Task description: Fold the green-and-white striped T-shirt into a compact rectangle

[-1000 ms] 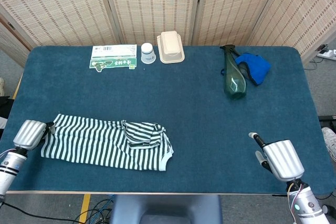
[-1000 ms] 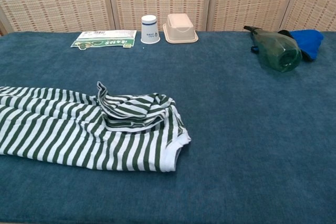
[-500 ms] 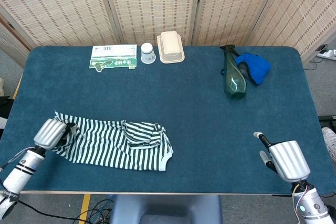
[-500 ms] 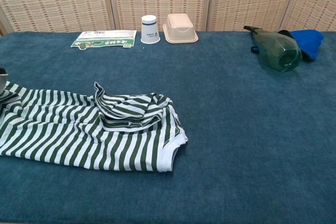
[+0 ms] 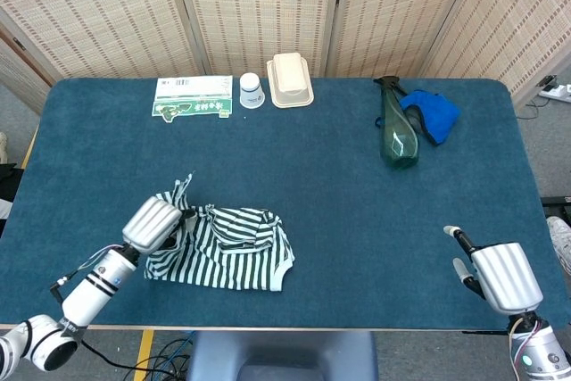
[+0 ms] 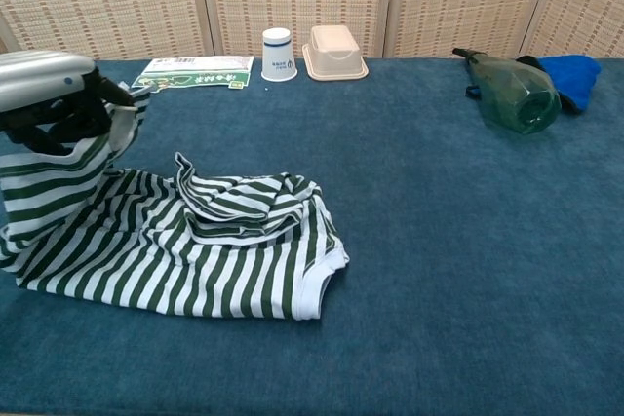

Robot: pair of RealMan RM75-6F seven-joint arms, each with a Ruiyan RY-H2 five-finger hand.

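Note:
The green-and-white striped T-shirt (image 5: 230,243) (image 6: 214,245) lies at the front left of the blue table, its right half flat with a bunched fold on top. My left hand (image 5: 153,224) (image 6: 47,94) grips the shirt's left end and holds it lifted above the table, over the rest of the cloth. My right hand (image 5: 501,274) hovers high at the front right edge, far from the shirt, holding nothing, its fingers partly hidden behind its back.
At the back stand a white paper cup (image 5: 252,91), a beige food box (image 5: 290,80) and a flat green-and-white packet (image 5: 193,97). A dark green bottle (image 5: 395,127) lies on its side against a blue cloth (image 5: 432,114) at the back right.
My left hand has carried the shirt's left end up and to the right, folding it toward the middle. My right hand has drifted slightly right and toward the front edge.

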